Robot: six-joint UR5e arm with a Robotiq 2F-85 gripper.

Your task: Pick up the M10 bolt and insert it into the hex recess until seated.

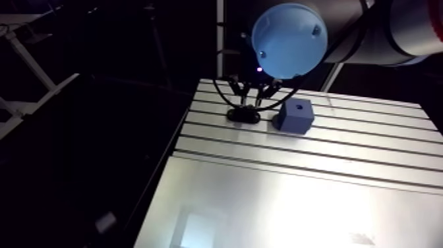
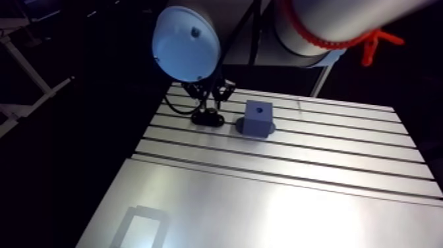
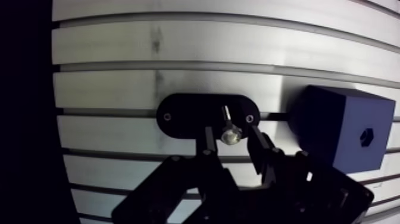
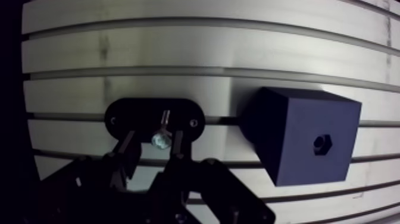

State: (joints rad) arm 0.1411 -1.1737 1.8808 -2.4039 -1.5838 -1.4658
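Note:
A small silver M10 bolt (image 3: 228,132) stands in a black oval holder (image 3: 178,113) on the slotted table (image 3: 178,47). In the wrist view my gripper (image 3: 232,139) is open, with one dark finger (image 3: 208,140) on each side of the bolt's head and a small gap to it on both sides. Beside the holder, on the gripper's right, sits a dark blue cube (image 4: 297,134) with a hex recess (image 4: 322,143) in the face that is turned toward me. In the arm view the gripper hangs low over the holder (image 1: 243,114), with the cube (image 1: 294,116) just to its right.
The holder and cube sit near the table's far left corner, and the left table edge (image 1: 173,155) drops off into darkness. Long slots (image 1: 316,142) run across the far half of the table. A smooth metal sheet (image 1: 296,211) covers the near half.

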